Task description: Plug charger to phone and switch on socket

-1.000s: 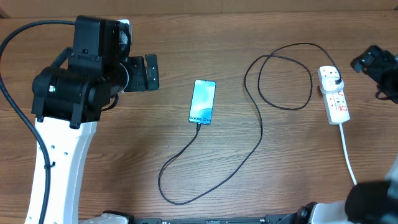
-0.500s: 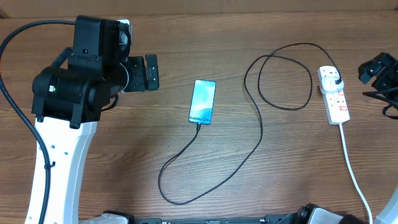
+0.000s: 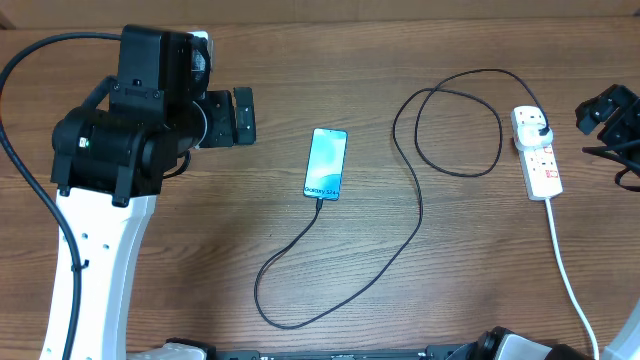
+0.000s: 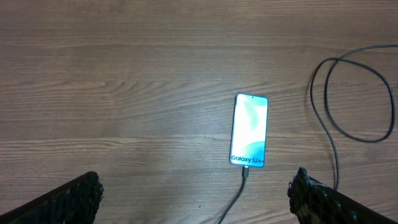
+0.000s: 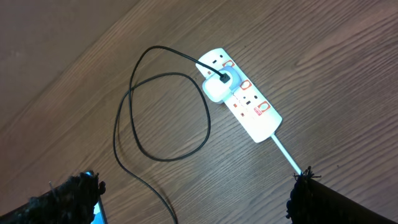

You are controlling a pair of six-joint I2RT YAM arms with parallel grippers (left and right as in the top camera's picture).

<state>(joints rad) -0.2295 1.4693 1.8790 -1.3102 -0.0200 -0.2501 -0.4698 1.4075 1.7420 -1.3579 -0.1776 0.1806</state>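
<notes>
Right end effector (image 5: 194,200) (half cut off at the overhead frame's edge) and left end effector (image 4: 196,202) both stand apart, empty. Charger (image 3: 420,215) tip meets the phone (image 3: 326,164)'s bottom edge, seating unclear. Socket (image 3: 537,150) lies well right of the phone, with the charger cable looped beside it.

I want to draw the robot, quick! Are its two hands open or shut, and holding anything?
Left gripper: open, holding nothing.
Right gripper: open, holding nothing.
</notes>
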